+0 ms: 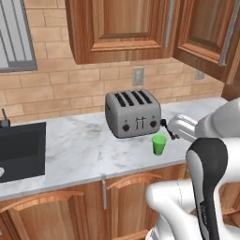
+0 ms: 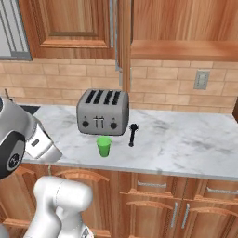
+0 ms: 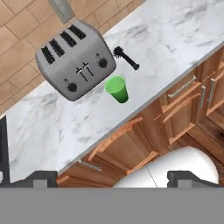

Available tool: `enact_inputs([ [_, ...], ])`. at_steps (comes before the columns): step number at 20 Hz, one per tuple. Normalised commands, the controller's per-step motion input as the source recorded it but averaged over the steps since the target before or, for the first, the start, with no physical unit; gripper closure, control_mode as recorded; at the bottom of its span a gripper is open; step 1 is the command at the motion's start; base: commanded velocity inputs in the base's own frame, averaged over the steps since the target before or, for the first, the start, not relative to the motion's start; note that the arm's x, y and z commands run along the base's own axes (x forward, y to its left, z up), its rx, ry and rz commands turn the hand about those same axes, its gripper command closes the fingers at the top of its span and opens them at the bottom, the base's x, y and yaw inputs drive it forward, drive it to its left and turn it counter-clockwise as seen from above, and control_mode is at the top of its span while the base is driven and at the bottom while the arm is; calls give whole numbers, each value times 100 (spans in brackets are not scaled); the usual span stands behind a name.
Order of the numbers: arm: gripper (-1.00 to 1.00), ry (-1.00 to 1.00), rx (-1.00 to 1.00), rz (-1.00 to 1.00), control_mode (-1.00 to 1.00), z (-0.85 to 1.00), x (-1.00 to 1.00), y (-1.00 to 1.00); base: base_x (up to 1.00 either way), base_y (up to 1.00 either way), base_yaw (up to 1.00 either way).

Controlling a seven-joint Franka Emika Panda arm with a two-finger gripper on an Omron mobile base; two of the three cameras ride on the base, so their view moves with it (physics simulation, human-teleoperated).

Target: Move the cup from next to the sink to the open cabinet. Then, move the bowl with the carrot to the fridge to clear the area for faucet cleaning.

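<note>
1. Cup (image 3: 117, 89) is standing upright on the white marble worktop (image 3: 52, 127), just in front of the toaster (image 3: 74, 59) and near the front edge, well apart from the sink (image 1: 21, 150) off to the left.

2. End effector (image 3: 113, 176) is hanging above and out in front of the worktop, over the base cabinet doors, with its two dark fingertips (image 3: 41, 177) spread wide and nothing between them. In the hand view the cup is sitting ahead of it, up the frame and close to its centre line, so I judge the coming move to be a reach forward and down towards the cup.

3. Being upright, the cup is pointing its long axis straight up from the worktop; the mouth is showing to the hand camera, wider than the base. A side-on approach across the tapered wall looks to me the likelier grip, though the toaster close behind is leaving little room beyond it.

4. A small black brush (image 2: 133, 134) is lying just to the right of the cup, apart from it.

5. Materials: the cup is plain bright green, smooth, handleless; the toaster is grey brushed metal with four slots; the worktop is veined and glossy; the open cabinet (image 2: 186, 49) is showing warm brown wood with a bare shelf up to the right.
</note>
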Motion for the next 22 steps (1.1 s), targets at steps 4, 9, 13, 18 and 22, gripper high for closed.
enact_inputs([
  [4,-100,17,-7,7,-100,-1,66,-1,19,1,1],
  [9,-100,36,-10,13,-100,-18,100,-9,0,0,0],
  [13,-100,45,-13,31,-100,-58,64,-28,0,0,0],
  [18,-100,30,-18,46,-100,-86,31,-8,0,0,0],
  [22,-100,8,-9,10,-100,-56,27,0,0,0,0],
])
